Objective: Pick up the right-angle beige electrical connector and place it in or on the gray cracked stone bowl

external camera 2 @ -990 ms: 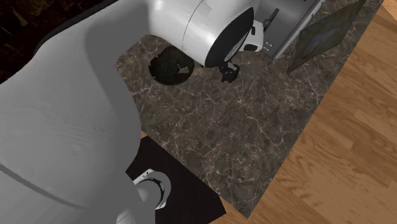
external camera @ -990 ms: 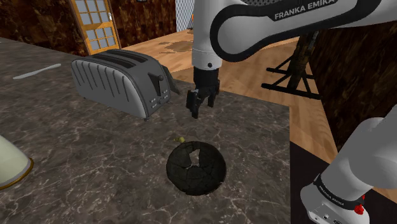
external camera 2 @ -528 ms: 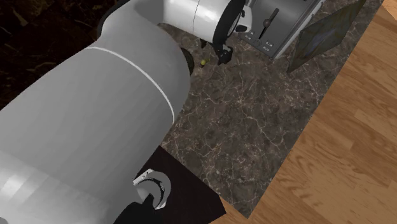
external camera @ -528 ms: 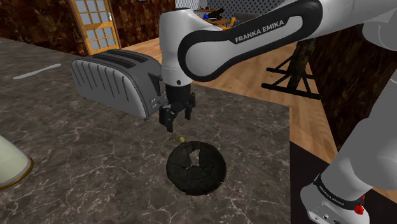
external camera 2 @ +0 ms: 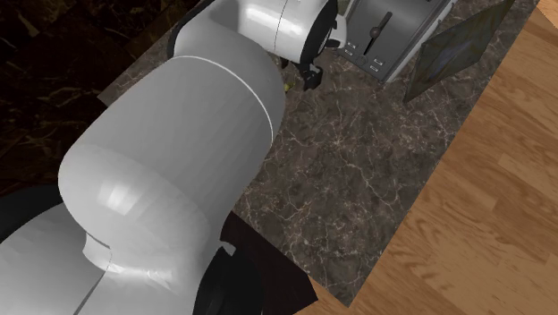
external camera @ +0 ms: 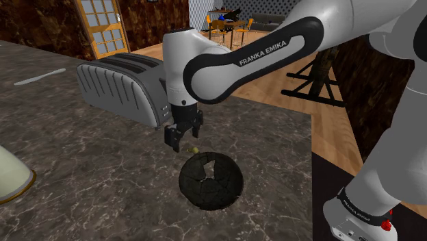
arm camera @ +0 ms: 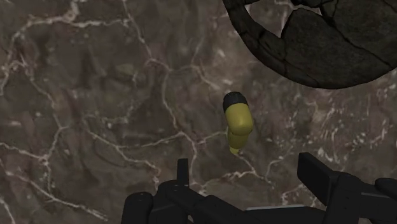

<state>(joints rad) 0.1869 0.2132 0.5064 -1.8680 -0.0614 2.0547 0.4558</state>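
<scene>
A small yellowish right-angle connector (arm camera: 237, 121) with a black end lies on the dark marble counter, just beyond the gripper's open fingers and untouched. It is a tiny yellow speck (external camera: 195, 148) in the shoulder view, beside the rim of the dark cracked stone bowl (external camera: 211, 179). The bowl (arm camera: 318, 38) sits close past the connector. My black gripper (external camera: 179, 137) hangs low over the counter, just to the shoulder view's left of the connector, with nothing between its fingers (arm camera: 318, 178). In the second exterior view the gripper (external camera 2: 308, 76) is next to the connector (external camera 2: 287, 87).
A grey toaster (external camera: 130, 89) stands right behind the gripper. A cream rounded object (external camera: 10, 178) sits at the shoulder view's left edge, and a pale utensil (external camera: 41, 75) lies far back. The counter edge (external camera: 311, 157) drops to wooden floor.
The gripper has swung to the shoulder view's left and come down, from above the bowl's far side to just over the counter beside the connector. The connector and the bowl have not moved.
</scene>
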